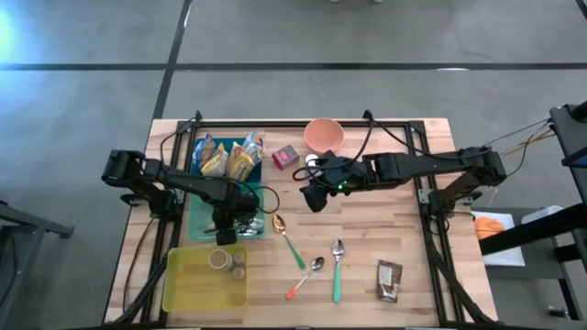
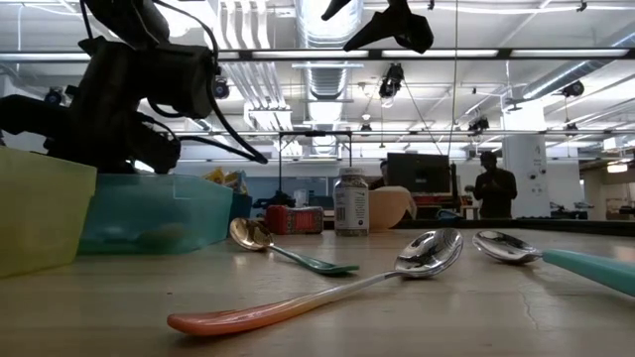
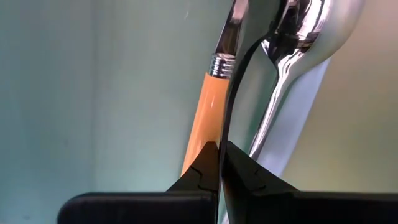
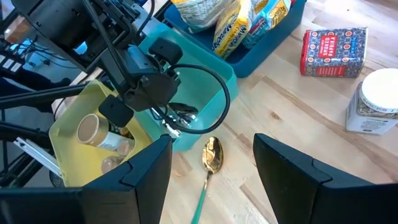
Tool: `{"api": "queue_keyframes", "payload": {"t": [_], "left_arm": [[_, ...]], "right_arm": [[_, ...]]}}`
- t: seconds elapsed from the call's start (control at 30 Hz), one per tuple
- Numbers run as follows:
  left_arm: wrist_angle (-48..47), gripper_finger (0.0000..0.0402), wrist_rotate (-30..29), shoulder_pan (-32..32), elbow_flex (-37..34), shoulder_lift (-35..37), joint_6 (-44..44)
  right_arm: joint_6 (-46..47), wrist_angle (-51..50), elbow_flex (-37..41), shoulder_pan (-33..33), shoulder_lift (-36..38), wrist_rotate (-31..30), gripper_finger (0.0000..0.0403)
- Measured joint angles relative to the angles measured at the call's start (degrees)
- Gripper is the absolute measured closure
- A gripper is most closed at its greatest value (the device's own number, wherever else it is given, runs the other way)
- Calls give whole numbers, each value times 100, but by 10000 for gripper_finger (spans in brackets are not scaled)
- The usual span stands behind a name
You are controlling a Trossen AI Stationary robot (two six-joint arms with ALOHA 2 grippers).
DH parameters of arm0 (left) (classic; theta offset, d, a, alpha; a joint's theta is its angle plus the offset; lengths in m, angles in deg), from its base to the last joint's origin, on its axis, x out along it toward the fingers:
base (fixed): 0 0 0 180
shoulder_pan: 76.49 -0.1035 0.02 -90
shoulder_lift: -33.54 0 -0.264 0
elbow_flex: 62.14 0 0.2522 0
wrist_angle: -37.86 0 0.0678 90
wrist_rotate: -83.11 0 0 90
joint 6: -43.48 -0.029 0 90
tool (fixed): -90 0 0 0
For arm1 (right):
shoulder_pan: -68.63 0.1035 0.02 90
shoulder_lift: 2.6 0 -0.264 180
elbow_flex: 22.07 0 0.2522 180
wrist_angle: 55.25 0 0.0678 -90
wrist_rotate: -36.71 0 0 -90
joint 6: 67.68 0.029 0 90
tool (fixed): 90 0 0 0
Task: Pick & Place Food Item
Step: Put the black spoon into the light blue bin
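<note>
High view: left gripper (image 1: pixel 223 226), jaws pressed together, dips into the teal bin (image 1: pixel 200 225); right gripper (image 1: pixel 315 198) spread, empty. Snack bags (image 1: pixel 229 158) at eleven o'clock could go unpicked.

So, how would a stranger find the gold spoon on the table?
Start at the teal bin on the table's left side. Just right of its near corner lies the gold spoon, bowl toward the bin. Its bowl is gold with a green handle; the other two loose spoons have silver bowls.
</note>
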Motion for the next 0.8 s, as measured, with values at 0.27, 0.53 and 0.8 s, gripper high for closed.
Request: {"api": "queue_keyframes", "payload": {"t": [0.27, 0.53, 0.8], "left_arm": [[-2, 353, 1, 0, -2, -2, 107], [-13, 341, 33, 0, 0, -2, 107], [-13, 339, 143, 0, 0, -5, 107]], "right_arm": [[0, 0, 0, 23, 0, 49, 181], [0, 0, 0, 23, 0, 86, 181], [0, 0, 0, 23, 0, 133, 181]]}}
